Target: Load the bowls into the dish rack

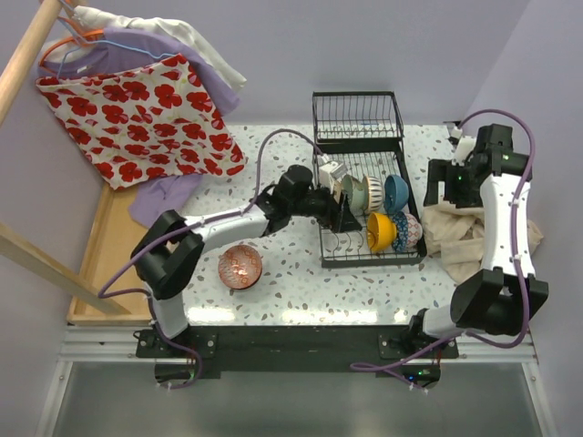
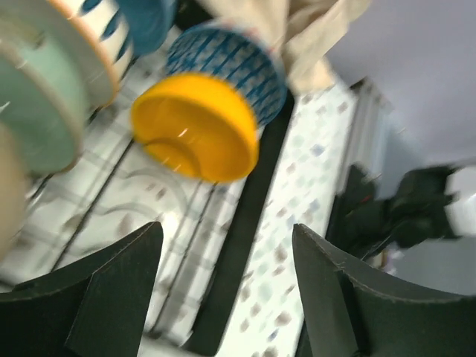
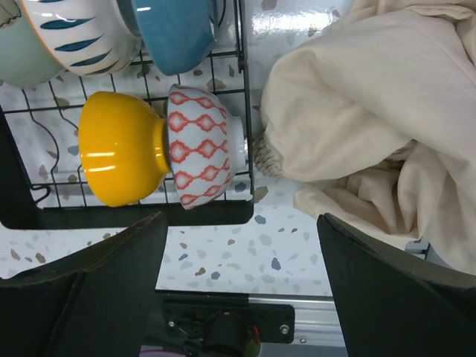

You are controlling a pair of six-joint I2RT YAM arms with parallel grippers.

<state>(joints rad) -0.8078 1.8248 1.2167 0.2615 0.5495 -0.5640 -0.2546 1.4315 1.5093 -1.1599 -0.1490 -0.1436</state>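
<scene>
The black wire dish rack (image 1: 414, 259) stands mid-table. Standing on edge in it are a pale green bowl (image 1: 351, 193), a blue-white striped bowl (image 1: 372, 191), a plain blue bowl (image 1: 396, 193), an orange-yellow bowl (image 1: 381, 232) and a patterned bowl (image 1: 408, 233). A reddish-brown patterned bowl (image 1: 240, 266) lies on the table left of the rack. My left gripper (image 1: 344, 217) is open over the rack's left side with nothing between its fingers; the yellow bowl (image 2: 197, 126) is ahead of it. My right gripper (image 3: 242, 230) hangs open and empty right of the rack's near corner (image 3: 245, 212).
A crumpled cream cloth (image 1: 465, 232) lies right of the rack under the right arm. A wooden tray (image 1: 105, 264) sits at the far left below hanging clothes (image 1: 146, 109). The rack's taller basket section (image 1: 357, 114) is at the back.
</scene>
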